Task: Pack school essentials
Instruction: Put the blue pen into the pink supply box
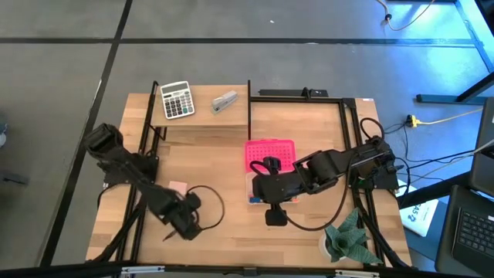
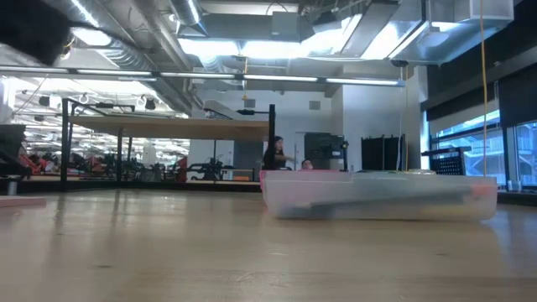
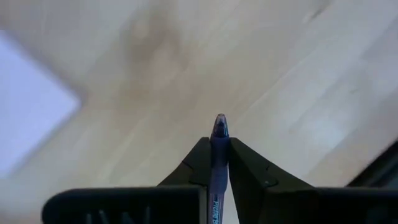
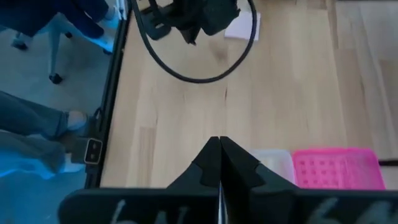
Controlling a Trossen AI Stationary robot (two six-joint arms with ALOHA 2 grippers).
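Note:
My left gripper [image 3: 219, 155] is shut on a blue pen [image 3: 219, 127] above the bare wood at the table's near left; in the high view it is below the pale pink note pad [image 1: 177, 188], which lies flat on the table. My right gripper [image 4: 219, 152] is shut and hovers near the middle of the table [image 1: 275, 220], just on the near side of the clear box [image 1: 258, 189] and its pink lid [image 1: 270, 154]. A thin pale line shows between its fingers; I cannot tell what it is. The scissors, crayon box and eraser do not show. My left gripper pinches the blue pen between its two fingers just behind the pen's tip [image 3: 219, 134]. The fingers lie along the pen, and its tip sticks out a little past them. The pen is lifted clear of the table.
A white-grey calculator [image 1: 176, 100] and a small grey stapler [image 1: 225, 101] lie at the far left. A green object [image 1: 347, 239] sits at the near right corner. A black cable loops [image 1: 212, 205] beside my left gripper. Black frame bars run along the table's sides.

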